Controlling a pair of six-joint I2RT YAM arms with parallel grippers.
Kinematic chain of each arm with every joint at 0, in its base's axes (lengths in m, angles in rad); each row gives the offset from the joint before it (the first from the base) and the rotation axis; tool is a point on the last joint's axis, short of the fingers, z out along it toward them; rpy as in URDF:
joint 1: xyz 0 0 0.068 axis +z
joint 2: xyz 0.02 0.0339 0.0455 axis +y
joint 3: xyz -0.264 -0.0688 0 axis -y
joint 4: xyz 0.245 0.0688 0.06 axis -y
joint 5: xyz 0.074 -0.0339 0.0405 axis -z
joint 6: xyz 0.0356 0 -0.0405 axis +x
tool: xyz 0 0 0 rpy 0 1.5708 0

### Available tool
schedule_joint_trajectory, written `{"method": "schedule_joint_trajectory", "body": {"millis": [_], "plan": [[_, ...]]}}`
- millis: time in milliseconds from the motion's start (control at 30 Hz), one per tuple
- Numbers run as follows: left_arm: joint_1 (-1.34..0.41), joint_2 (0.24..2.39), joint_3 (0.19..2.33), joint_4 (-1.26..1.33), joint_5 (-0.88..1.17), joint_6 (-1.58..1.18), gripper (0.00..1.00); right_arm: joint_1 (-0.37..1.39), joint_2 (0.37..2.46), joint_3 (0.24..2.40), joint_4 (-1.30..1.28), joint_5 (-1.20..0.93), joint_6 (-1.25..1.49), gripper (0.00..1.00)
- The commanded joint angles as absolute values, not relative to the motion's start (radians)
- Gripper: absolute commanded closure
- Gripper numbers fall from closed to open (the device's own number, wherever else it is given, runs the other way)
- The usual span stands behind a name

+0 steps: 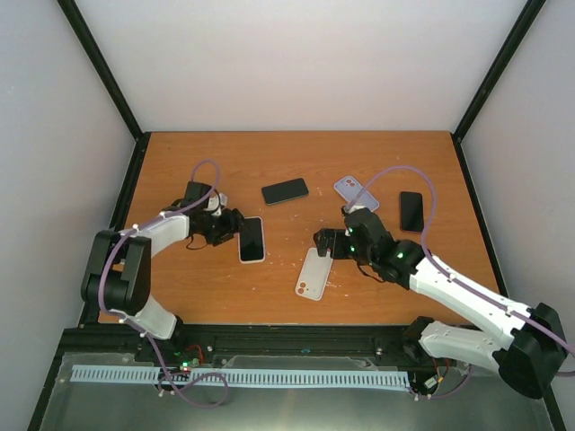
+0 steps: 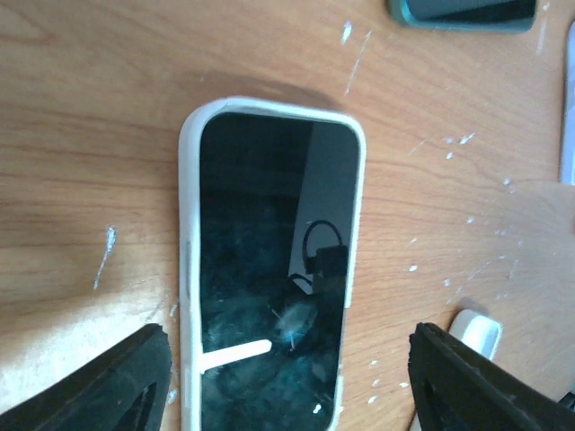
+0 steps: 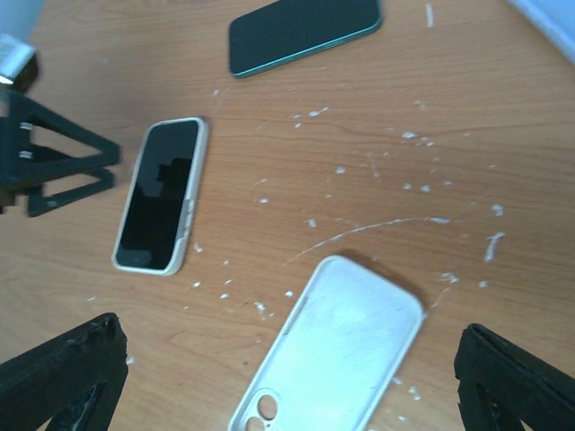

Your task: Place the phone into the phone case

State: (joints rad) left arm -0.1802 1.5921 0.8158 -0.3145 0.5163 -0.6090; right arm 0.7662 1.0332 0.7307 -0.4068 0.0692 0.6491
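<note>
A black-screened phone (image 1: 252, 239) lies face up inside a white case on the wooden table. In the left wrist view the phone (image 2: 269, 269) has a white rim all round. My left gripper (image 1: 230, 226) is open and low, its fingers (image 2: 126, 386) over the phone's far left corner, not touching. An empty white case (image 1: 314, 273) lies open side up with its camera holes toward me, also in the right wrist view (image 3: 341, 350). My right gripper (image 1: 324, 242) is open and empty well above that case's far end.
A dark teal phone (image 1: 285, 190) lies at the back middle, also in the right wrist view (image 3: 301, 34). A lavender case (image 1: 356, 192) and another black phone (image 1: 411, 211) lie to the right. The table (image 1: 180, 296) is scuffed with white marks.
</note>
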Motion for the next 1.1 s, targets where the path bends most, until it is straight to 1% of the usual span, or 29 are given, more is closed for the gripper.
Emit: {"method": "schedule_joint_trajectory", "body": {"millis": [0,67,100,300,500,667,800,900,1067], "plan": [[-0.176,1.506,0.889,-0.38,0.474,-0.581,0.18,0.724,1.094,0.819,-0.513,0.169,0.583,0.03],[-0.176,1.465,0.907,-0.399,0.474,-0.57,0.03,0.685,1.123,0.844,-0.537,0.194,0.562,0.03],[-0.176,1.444,0.915,-0.409,0.476,-0.561,0.01,0.66,1.137,0.857,-0.55,0.205,0.549,0.03],[-0.178,1.35,0.951,-0.465,0.554,-0.472,0.01,0.475,1.254,0.936,-0.582,0.27,0.45,0.03],[-0.179,1.291,0.924,-0.47,0.641,-0.416,0.0,0.258,1.418,1.01,-0.57,0.281,0.359,0.05],[-0.179,1.285,0.91,-0.487,0.643,-0.383,0.0,0.111,1.544,1.078,-0.563,0.285,0.282,0.06],[-0.179,1.277,0.905,-0.49,0.637,-0.367,0.01,0.019,1.627,1.101,-0.557,0.279,0.241,0.06],[-0.179,1.272,0.895,-0.485,0.646,-0.358,0.0,-0.033,1.686,1.112,-0.543,0.236,0.219,0.06],[-0.18,1.274,0.888,-0.488,0.654,-0.337,0.01,-0.068,1.805,1.187,-0.554,0.171,0.194,0.03]]}}
